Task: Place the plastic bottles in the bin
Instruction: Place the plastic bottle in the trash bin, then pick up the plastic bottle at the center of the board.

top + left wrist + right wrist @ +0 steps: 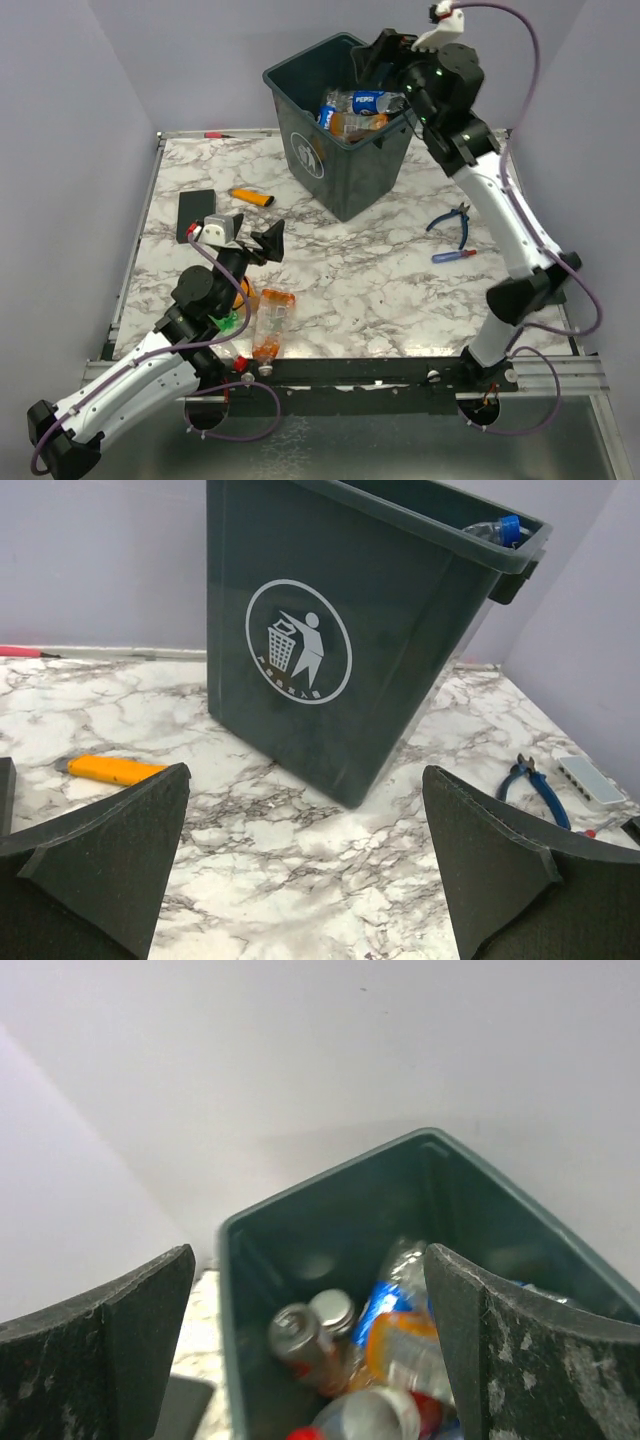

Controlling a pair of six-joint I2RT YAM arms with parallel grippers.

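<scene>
- Top view: the bin (pixel 350 175) is standing at the far middle of the marble table (pixel 390 290), its white logo turned toward the arms.
- The plastic bottles (pixel 358 108) are lying heaped inside it, a blue Pepsi label showing on top.
- The right gripper (pixel 385 50) is hovering over the bin's far rim; from here I cannot tell how its jaws are standing.
- The left gripper (pixel 262 242) is hanging well above the near-left table with its jaws spread and nothing between them.
- A loose bottle (pixel 270 322) is lying on the table just beside the left arm, and an orange bottle (pixel 243 292) is lying partly hidden under that arm.
- A black pad (pixel 195 215) and an orange utility knife are lying left of the bin; blue-handled pliers (pixel 452 222) are lying to its right.
- Left wrist view: the left gripper (pixel 305 865) is facing the bin (pixel 400 670), its fingers (pixel 110 860) standing wide apart and gripping nothing.
- A blue-capped bottle (pixel 505 528) is peeking over the bin's rim; the utility knife and pliers (pixel 535 785) are lying on either side.
- Right wrist view: the right gripper (pixel 308 1290) is looking down into the bin (pixel 330 1215), its fingers (pixel 120 1330) spread wide and empty.
- The plastic bottles (pixel 400 1345) are resting below, inside the bin.
</scene>
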